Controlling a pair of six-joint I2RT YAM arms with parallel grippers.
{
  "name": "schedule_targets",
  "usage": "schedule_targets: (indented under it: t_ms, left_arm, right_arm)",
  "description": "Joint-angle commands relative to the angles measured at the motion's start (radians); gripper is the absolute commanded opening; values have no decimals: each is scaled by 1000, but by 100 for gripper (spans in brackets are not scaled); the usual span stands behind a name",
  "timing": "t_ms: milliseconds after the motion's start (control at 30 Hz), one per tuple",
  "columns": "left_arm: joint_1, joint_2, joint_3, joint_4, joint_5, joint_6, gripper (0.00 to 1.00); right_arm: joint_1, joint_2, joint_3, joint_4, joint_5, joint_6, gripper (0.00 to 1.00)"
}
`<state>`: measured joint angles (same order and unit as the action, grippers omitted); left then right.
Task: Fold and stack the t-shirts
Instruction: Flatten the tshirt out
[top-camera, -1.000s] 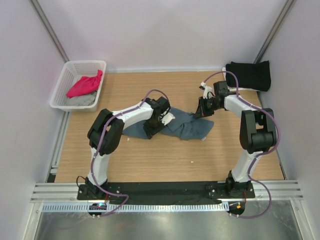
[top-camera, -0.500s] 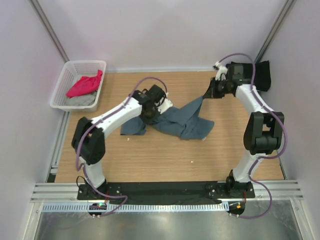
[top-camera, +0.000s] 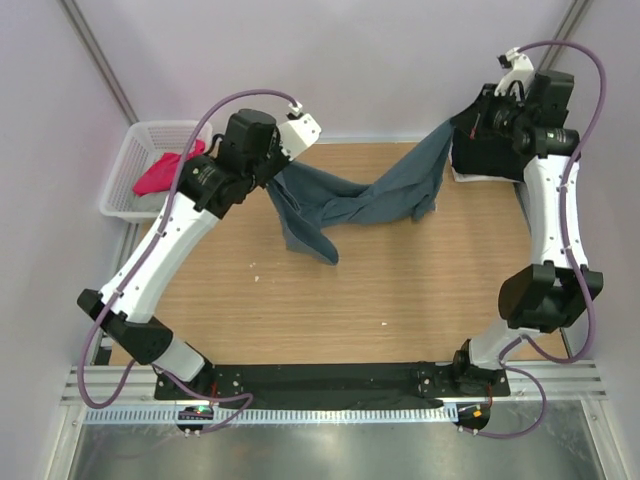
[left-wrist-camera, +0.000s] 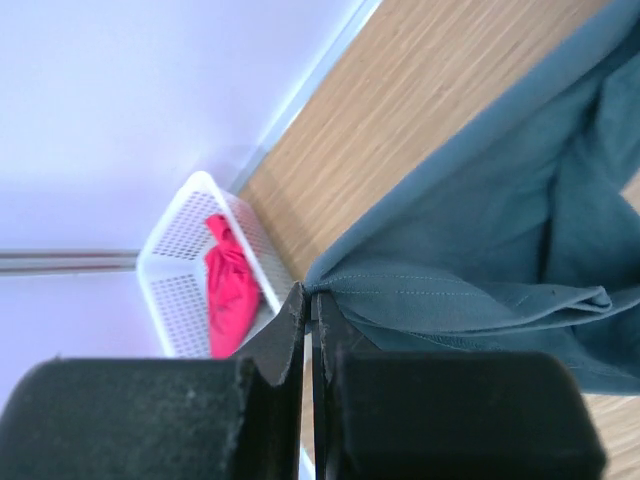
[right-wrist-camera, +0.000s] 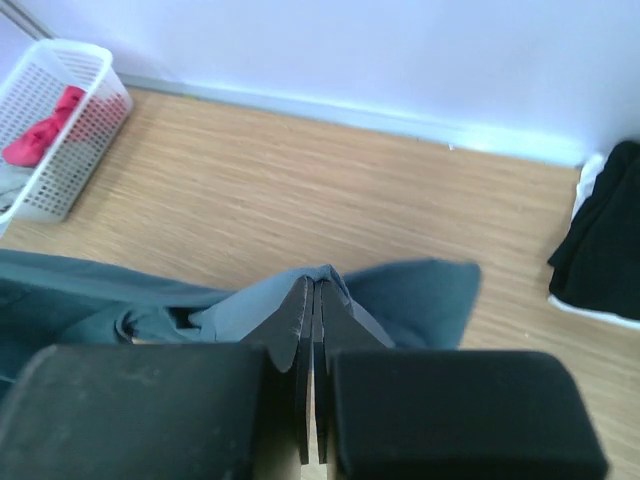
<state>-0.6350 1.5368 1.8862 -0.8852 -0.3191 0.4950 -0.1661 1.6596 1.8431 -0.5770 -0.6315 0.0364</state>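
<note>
A slate blue-grey t-shirt (top-camera: 355, 205) hangs stretched in the air between my two arms, sagging in the middle with a tail drooping down at the left. My left gripper (top-camera: 272, 172) is shut on its left edge (left-wrist-camera: 400, 290), high above the table's back left. My right gripper (top-camera: 458, 128) is shut on its other end (right-wrist-camera: 300, 290), raised at the back right. A folded black t-shirt (top-camera: 490, 155) lies at the back right corner (right-wrist-camera: 600, 230). A magenta-pink t-shirt (top-camera: 160, 175) sits in the basket on top of a light grey t-shirt (top-camera: 150, 203).
A white mesh basket (top-camera: 128, 165) stands at the back left, on the wooden table (top-camera: 330, 300); the left wrist view shows the basket (left-wrist-camera: 180, 270) too. Walls close in the back and both sides. A small white speck (top-camera: 383, 323) lies on the table.
Both arms have risen and spread apart, lifting the blue-grey t-shirt off the table and pulling it out between them. The left gripper closed on the cloth within this second.
</note>
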Motion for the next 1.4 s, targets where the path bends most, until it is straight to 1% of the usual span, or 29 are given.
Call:
schedule_targets:
  t_ms: [0,100,167,200,267,300,333,400,433,533,567,600,633,700,733,767,800,867,900,1000,1033,1067,1100,1133,1167,1200,1233,1267,1367]
  left_arm:
    - [3,-64,37,49,-66,106,0]
    - [1,-110,43,83,-71,151,0]
    - [3,-136,48,86,-75,154,0]
    - [3,-139,47,74,-77,154,0]
    - [3,-158,21,31,-75,140,0]
    - [3,-168,-7,28,-71,139,0]
    - [3,-184,-71,28,-60,136,0]
    - [3,-210,-126,38,-28,110,0]
    - [3,-207,-162,25,-15,97,0]
    - [3,-184,-211,-20,37,42,0]
    - [3,-172,-222,-34,49,28,0]
    - [3,-150,-234,-44,76,13,0]
    - [3,-141,-243,-53,87,-13,0]
    - [3,-127,-260,-54,118,-26,0]
    - [4,-122,-289,-35,135,-33,0]
    - [4,-119,-301,-31,143,-38,0]
    - [4,-110,-318,-31,150,-42,0]
    - [11,-98,-329,-43,175,-47,0]
    - [14,-95,-338,-53,184,-44,0]
    - [40,-90,-381,-43,221,-47,0]
    - [46,-83,-389,-38,235,-50,0]
    - [57,-75,-394,-40,259,-56,0]
    - [60,-63,-394,-55,271,-68,0]
    - [63,-54,-394,-58,279,-76,0]
    - [70,-38,-395,-55,285,-84,0]
    - [75,-35,-401,-51,291,-102,0]
    - [78,-30,-403,-38,291,-111,0]
    - [84,-26,-404,-32,290,-121,0]
    - [89,-3,-372,-38,269,-138,0]
  right_arm:
    - [-6,-99,85,-18,-40,11,2]
    - [-13,-167,104,-23,-56,33,1]
    - [-15,-216,78,-20,-73,22,1]
    - [-15,-260,62,-35,-77,16,2]
    - [-15,-294,28,-87,-117,-3,1]
    - [-13,-305,18,-154,-138,-25,2]
    - [-13,-326,-23,-184,-157,-30,2]
    - [-13,-345,-91,-254,-227,-26,1]
    - [-13,-354,-164,-276,-249,-21,1]
    - [-9,-357,-318,-339,-296,13,2]
    - [-6,-341,-344,-363,-301,8,2]
    - [-4,-330,-364,-426,-313,-12,2]
    - [-4,-314,-395,-449,-306,-53,2]
    - [-4,-296,-432,-463,-280,-64,17]
    - [-4,-287,-449,-463,-278,-76,30]
    - [-3,-276,-450,-460,-280,-75,46]
    - [-3,-235,-426,-443,-278,-67,50]
    - [-3,-183,-374,-411,-269,-12,53]
    - [-1,-126,-299,-376,-264,3,53]
    - [16,-14,-162,-311,-173,26,52]
    - [26,82,-60,-308,-119,23,50]
    - [42,129,-3,-311,-90,-21,50]
    - [89,228,110,-334,-53,-32,48]
    - [112,270,164,-349,2,-79,46]
    - [144,322,220,-374,9,-111,46]
    - [166,362,295,-429,18,-186,45]
    - [236,418,306,-443,38,-217,45]
    - [259,434,297,-445,67,-234,45]
    - [318,474,214,-455,30,-248,42]
